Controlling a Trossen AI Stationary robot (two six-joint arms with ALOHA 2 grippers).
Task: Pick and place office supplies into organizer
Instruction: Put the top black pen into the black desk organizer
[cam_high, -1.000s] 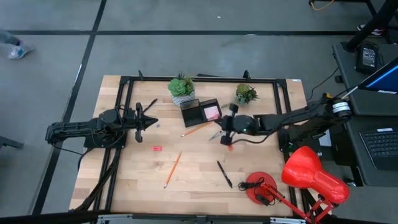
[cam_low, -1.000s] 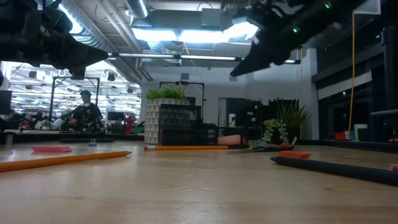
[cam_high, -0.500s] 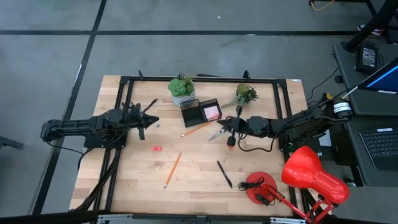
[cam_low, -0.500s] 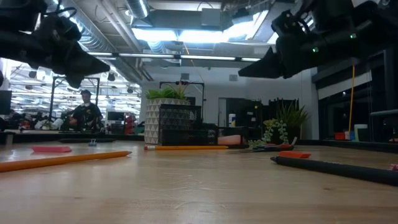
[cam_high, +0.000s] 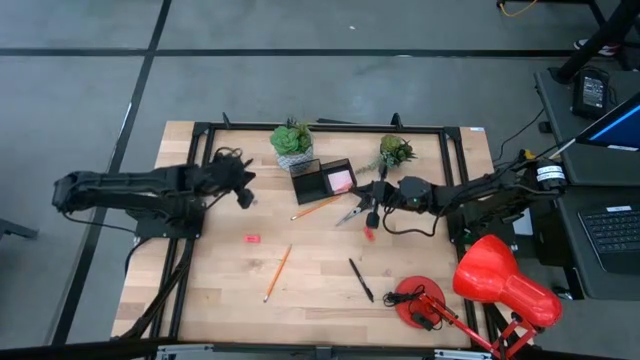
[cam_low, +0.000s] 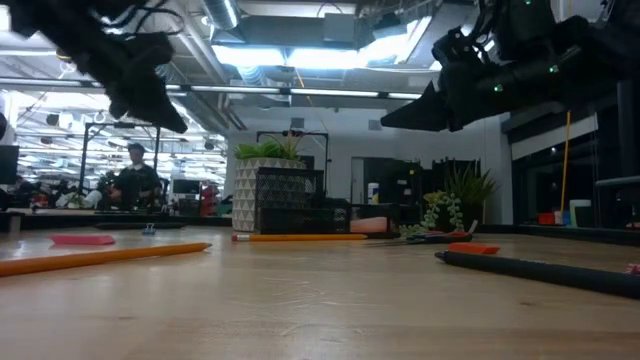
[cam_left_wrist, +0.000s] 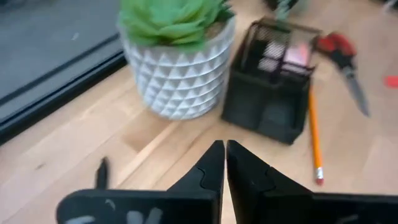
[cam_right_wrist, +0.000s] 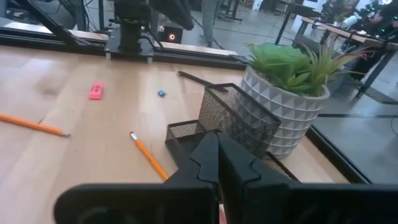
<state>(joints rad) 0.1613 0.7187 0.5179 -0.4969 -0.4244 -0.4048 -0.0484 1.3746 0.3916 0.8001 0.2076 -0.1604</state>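
Wooden planking forms the table (cam_high: 220, 290), which stands on a grey floor and is ringed by a black frame; a workshop is seen beyond it in the low view. Near the far edge sits the organizer (cam_high: 323, 180), with a pink sticky-note pad (cam_high: 341, 181) already in one compartment and a potted plant (cam_high: 292, 142) touching or just beside its far left corner. An orange pencil (cam_high: 317, 208) lies just in front of the organizer, the scissors (cam_high: 352, 213) just right of that, and an eraser (cam_high: 369, 235) nearby. Well apart toward the near side lie a second pencil (cam_high: 278, 272), a second eraser (cam_high: 252, 239) and a black pen (cam_high: 361, 280). A red lamp (cam_high: 480, 285) fills the near right corner.

The right gripper (cam_high: 377, 197) is held above the scissors, its fingers pressed together on nothing. The left gripper (cam_high: 243, 190) is held above the boards left of the organizer, its fingers (cam_left_wrist: 211, 168) almost touching and empty.

A pick appears to be the step in hand, probably of the black pen left of the organizer by the left arm. The jaws would first have to be spread, then lowered squarely across the barrel so the pen is not skated along the wood.

Room is tight by the organizer: the plants and the pencil crowd it, so a steep approach from above is advised. The near middle of the table is open.
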